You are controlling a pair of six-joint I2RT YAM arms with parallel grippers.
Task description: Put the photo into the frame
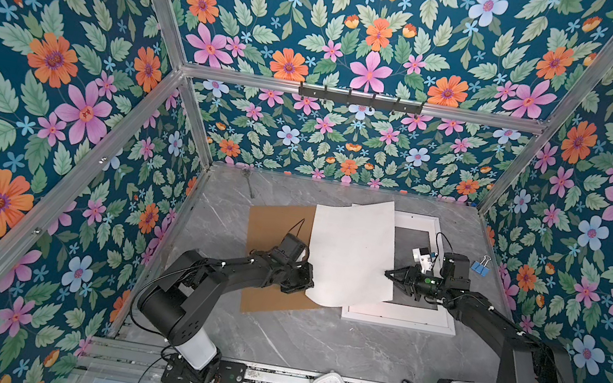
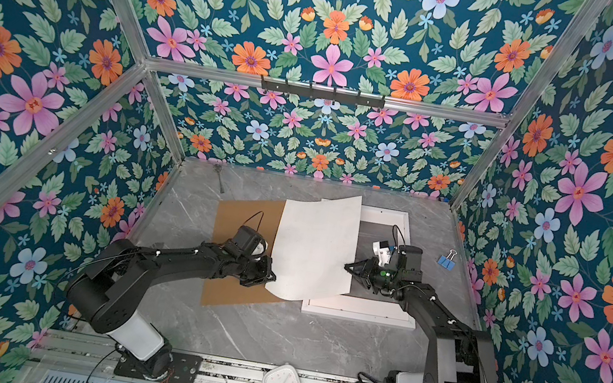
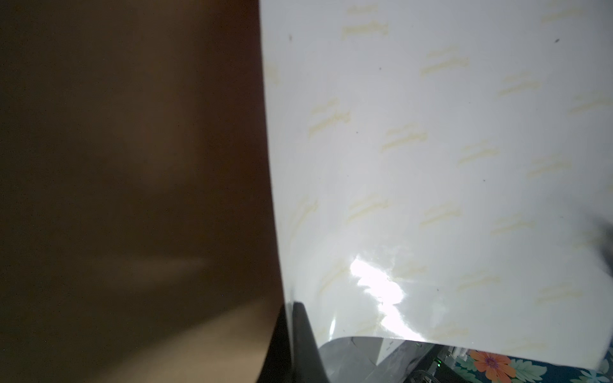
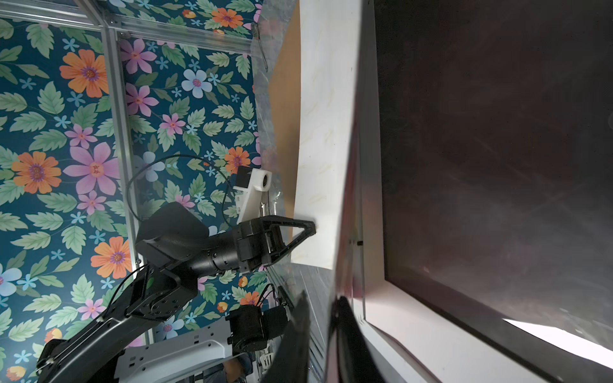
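Pinched at one side and raised off the grey marble table [image 1: 297, 338], white back up: one large glossy rectangular photo [image 1: 349, 250], left edge between the closed tips of the left claw [image 4: 311, 227], right edge in the right claw [image 1: 387, 274], still closing on it. Spread partly over one white rectangular picture frame [image 1: 397, 320] and one flat brown backing board [image 1: 273, 229], with one blue binder clip [image 1: 478, 267] near the frame. Across the photo's back only faint pale-yellow repeated printing, too blurred to read.
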